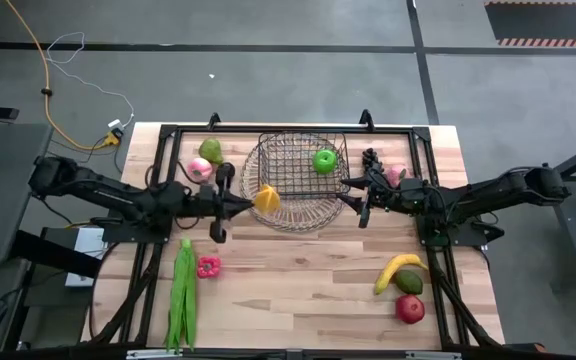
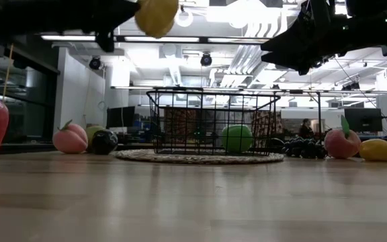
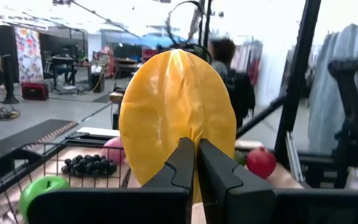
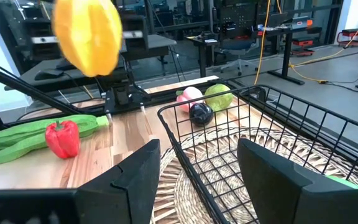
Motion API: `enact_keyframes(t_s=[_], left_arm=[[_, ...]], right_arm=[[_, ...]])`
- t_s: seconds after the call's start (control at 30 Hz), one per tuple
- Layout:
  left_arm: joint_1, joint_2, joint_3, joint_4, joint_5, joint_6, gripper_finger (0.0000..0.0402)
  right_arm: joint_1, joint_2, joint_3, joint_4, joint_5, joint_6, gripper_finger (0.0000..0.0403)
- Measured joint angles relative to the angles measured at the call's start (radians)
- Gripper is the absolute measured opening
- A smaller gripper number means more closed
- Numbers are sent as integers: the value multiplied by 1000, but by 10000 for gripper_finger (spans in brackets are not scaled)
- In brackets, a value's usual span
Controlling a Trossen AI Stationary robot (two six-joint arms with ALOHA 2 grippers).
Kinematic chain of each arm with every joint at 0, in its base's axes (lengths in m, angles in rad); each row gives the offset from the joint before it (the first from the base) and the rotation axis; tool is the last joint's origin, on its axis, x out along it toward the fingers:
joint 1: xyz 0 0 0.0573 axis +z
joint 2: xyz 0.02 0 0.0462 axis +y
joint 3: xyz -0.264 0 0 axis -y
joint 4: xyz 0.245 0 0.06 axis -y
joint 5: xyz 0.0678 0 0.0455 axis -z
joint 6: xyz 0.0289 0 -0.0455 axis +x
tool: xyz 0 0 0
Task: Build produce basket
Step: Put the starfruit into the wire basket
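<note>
L gripper [image 3: 195, 163] pinches a yellow fruit [image 3: 176, 118] at frame centre. Green apple [image 3: 41, 190] lower left w/ dark grapes [image 3: 92, 165]; red fruit [image 3: 261, 162] right.

Pale wood-plank table [image 1: 298, 280], dark wire basket [image 1: 298, 180], glossy yellow fruit [image 3: 178, 118]

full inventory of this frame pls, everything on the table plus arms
basket: 1, dark wire, table centre-back
green apple: 1, inside basket
yellow fruit: 1, held above basket's left rim
green pear: 1, back left
pink piece: 1, beside pear
green pods: bunch, front left
red pepper: 1, beside pods
dark grapes: 1 bunch, right of basket
peach: 1, pink, under right arm
banana: 1, yellow, front right
dark green fruit: 1, front right
red apple: 1, front right
left claw: shut on yellow fruit
right claw: open, above basket's right rim
</note>
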Motion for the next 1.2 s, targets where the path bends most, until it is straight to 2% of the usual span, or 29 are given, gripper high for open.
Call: enact_keyframes(t_s=[0.17,1.2], left_arm=[[21,0,-79,108,-5,-27,0],[24,4,-70,98,1,20,4]], right_arm=[[0,0,0,0,0,-8,206],[0,0,0,1,0,-19,206]])
